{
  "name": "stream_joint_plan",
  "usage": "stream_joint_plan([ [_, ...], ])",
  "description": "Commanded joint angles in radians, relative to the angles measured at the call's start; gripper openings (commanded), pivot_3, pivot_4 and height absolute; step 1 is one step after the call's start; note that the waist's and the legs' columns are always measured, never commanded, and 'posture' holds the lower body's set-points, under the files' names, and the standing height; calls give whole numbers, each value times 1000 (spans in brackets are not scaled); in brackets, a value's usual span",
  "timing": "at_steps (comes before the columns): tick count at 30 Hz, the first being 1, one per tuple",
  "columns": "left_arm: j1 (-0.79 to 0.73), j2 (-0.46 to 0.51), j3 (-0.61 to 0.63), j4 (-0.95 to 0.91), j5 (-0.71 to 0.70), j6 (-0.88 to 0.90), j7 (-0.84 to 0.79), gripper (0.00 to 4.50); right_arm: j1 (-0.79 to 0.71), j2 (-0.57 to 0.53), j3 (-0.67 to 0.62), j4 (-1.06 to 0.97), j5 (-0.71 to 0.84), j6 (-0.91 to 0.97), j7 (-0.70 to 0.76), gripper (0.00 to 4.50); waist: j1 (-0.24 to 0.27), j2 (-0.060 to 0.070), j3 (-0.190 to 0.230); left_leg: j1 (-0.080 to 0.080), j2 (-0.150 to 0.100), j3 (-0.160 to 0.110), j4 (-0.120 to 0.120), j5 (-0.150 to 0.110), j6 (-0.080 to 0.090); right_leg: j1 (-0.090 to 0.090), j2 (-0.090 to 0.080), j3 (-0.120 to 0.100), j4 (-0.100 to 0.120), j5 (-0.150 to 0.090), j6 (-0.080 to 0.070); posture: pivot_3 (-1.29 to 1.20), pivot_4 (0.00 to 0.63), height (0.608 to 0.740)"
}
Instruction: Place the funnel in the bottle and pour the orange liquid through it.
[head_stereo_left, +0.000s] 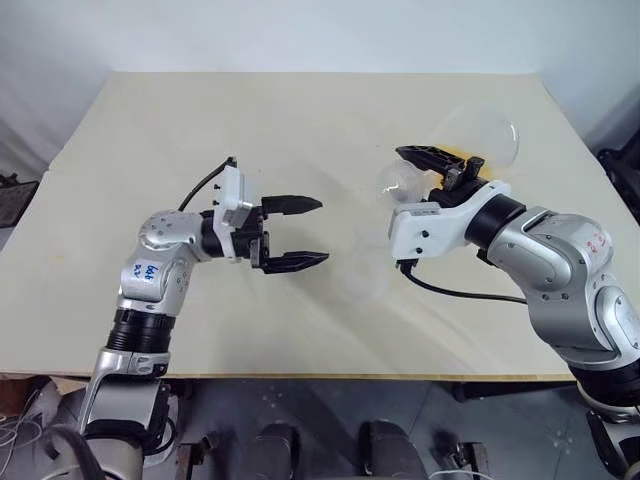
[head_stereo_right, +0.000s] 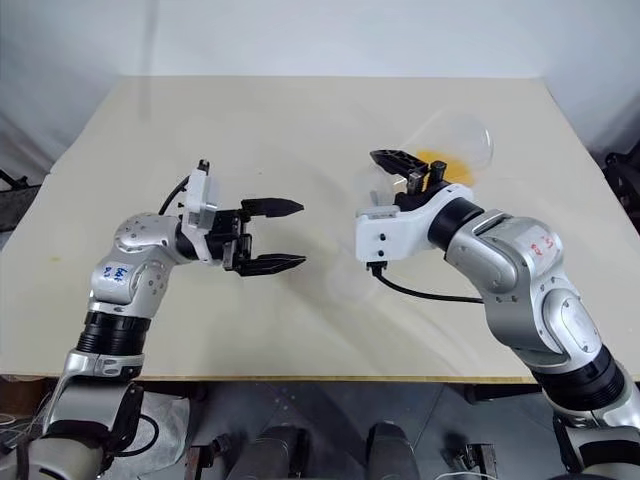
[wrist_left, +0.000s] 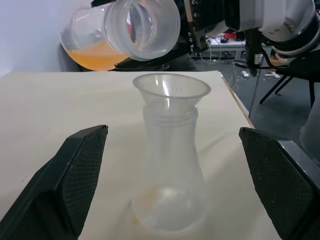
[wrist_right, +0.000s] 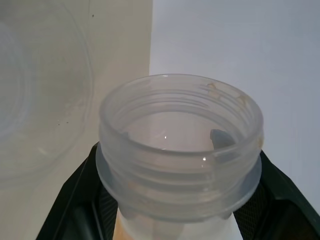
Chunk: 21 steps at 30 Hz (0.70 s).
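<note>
Right gripper (head_stereo_left: 432, 168): fingers clenched on the neck of a clear flask (head_stereo_left: 480, 140), which is lifted off the table and tipped nearly level with its base away, its wide lipped mouth (wrist_left: 144, 27) turned sideways toward the table's centre. The right wrist view shows the black pads pressing either side of the neck just below the threaded rim.

Orange liquid (wrist_left: 97, 54): pooled along the tilted flask's lower wall toward the shoulder, well short of the mouth. No stream is visible at the lip.

Left gripper (head_stereo_left: 300, 233): jaws spread wide, holding nothing, pointing level toward the right arm. In the left wrist view its two fingers stand on either side of the bottle (wrist_left: 170, 185), apart from it.

Bottle: upright on the cream table (head_stereo_left: 300, 110), between the two grippers, just below the flask's mouth. A faint orange trace shows at its base.

Funnel (wrist_left: 171, 90): seated in the bottle's neck, rim upward, directly under the tipped mouth.

Writing: a blue sticker on the left forearm (head_stereo_left: 148, 271) and red marks on the right forearm (head_stereo_left: 597, 241); neither is legible.
</note>
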Motion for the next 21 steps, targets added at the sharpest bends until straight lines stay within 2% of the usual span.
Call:
stream_joint_plan([
  [1,11,23,30,-61,-41,16,-15,4500,-8,-14,-58,-16,-22,-30,-10,2468,0,0,0,0,0,0,0,0,0,0,0,0,0,0,0,0,150,740],
  [21,42,30,48,-79,-59,38,-17,4500,21,-61,-89,31,-83,-179,-21,2468,0,0,0,0,0,0,0,0,0,0,0,0,0,0,0,0,150,740],
])
